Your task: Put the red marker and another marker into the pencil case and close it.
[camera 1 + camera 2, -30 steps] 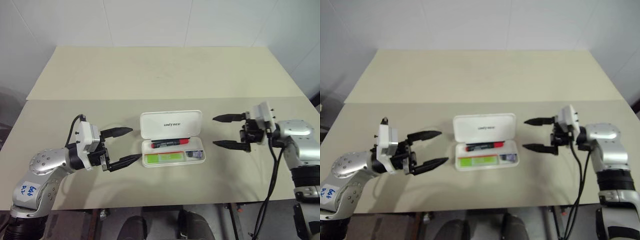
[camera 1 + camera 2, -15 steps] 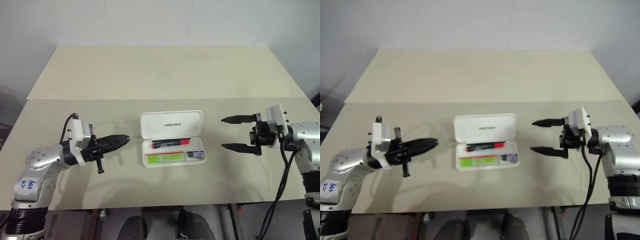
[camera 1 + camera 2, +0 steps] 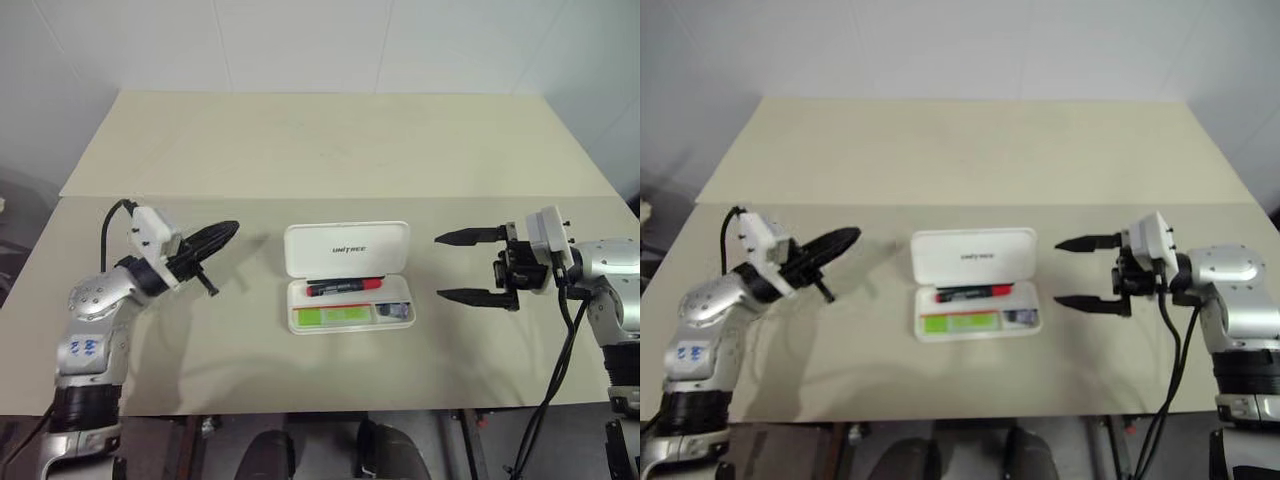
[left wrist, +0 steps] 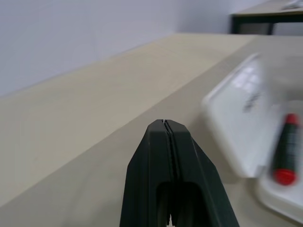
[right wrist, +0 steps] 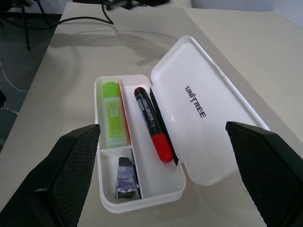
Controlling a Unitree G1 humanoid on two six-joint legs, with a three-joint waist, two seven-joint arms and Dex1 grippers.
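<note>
Your left gripper (image 3: 222, 232) has snapped shut on nothing and swung out to the left of the pencil case (image 3: 346, 276); your right gripper (image 3: 462, 266) hangs wide open and empty beside it. The red marker (image 3: 344, 287) and green highlighter (image 3: 333, 316) lie inside the white case mid-worktop (image 3: 300, 160), lid still up, so only closing remains

Looks like a lab/test room: bare white panelled wall (image 3: 300, 40), plain beige rectangular tabletop (image 3: 330, 140), dark-framed desk (image 4: 265, 19) nearby.
</note>
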